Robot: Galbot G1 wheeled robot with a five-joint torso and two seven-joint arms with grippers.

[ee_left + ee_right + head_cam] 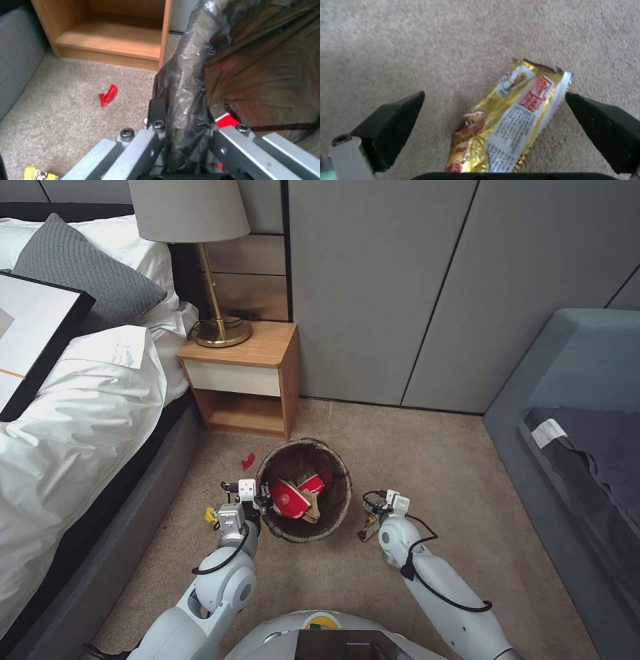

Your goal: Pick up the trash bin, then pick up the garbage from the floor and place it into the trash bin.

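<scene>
Above gold wrapper [510,120], right pincer [493,100] spread, downward.

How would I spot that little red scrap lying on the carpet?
Find the wooden nightstand beside the bed. On the carpet before it, just left of the trash bin, lies the red wrapper scrap: crumpled and plain red, unlike the gold snack wrapper on the bin's other side.

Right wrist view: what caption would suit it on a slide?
Open right gripper poised over a gold snack wrapper lying on the beige carpet.
</scene>
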